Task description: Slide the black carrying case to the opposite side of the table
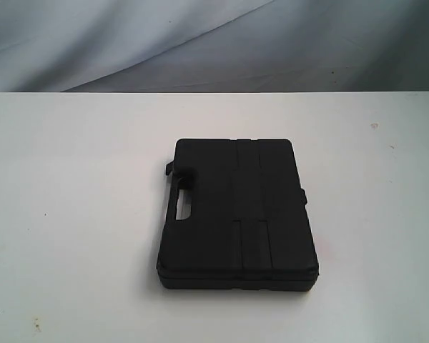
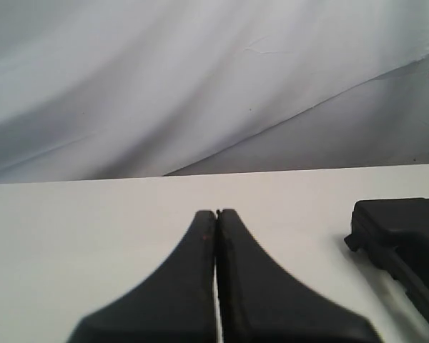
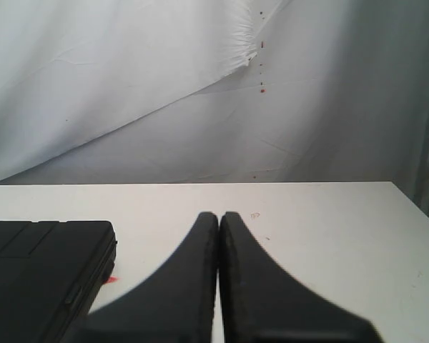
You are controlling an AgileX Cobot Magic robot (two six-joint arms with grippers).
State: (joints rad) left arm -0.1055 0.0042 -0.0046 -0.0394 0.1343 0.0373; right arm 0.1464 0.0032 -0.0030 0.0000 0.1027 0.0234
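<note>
We are holding our left claw [image 2: 216, 213] with its fingers pressed flat together and nothing between them, and our right claw [image 3: 219, 214] is sitting the same way, closed on nothing. We are judging that the closed tips are serving as a blunt pusher, since a slide needs a shove and not a grip. Both claws are hovering high over the white table [image 1: 71, 214], touching nothing, and neither is showing in the exterior view. A little ahead of the tips, the black carrying case [image 1: 237, 214] is lying flat on the table with its lid shut. It is appearing off to one side of the left claw and off to the other side of the right claw, so we are reading it as lying between the two, apart from both. Its handle [image 1: 180, 200] is facing the left claw's side, while the plain hinge edge is facing the right claw. We are judging the task as not yet begun, and the side walls are offering the broadest faces to push against. Beyond the case, bare tabletop is running on to the far edge, giving room to travel, and behind that edge a creased grey cloth [image 1: 200, 43] is hanging as a backdrop.
</note>
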